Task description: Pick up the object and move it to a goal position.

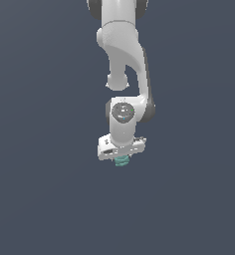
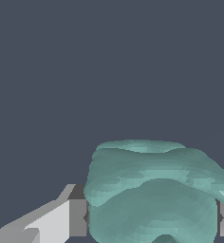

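The object point(image 1: 121, 161) is a small teal-green lumpy, ridged chunk just under the white hand of my arm, in the middle of the exterior view. In the wrist view it point(image 2: 154, 190) looms large between my two fingers, whose grey pads point(image 2: 78, 217) press against its two sides. My gripper point(image 1: 121, 158) is shut on it. The fingers are mostly hidden behind the hand in the exterior view. I cannot tell from these frames whether the object rests on the surface or hangs above it.
A plain dark blue-grey ground point(image 1: 40, 199) fills both views around the arm. No other objects or edges show.
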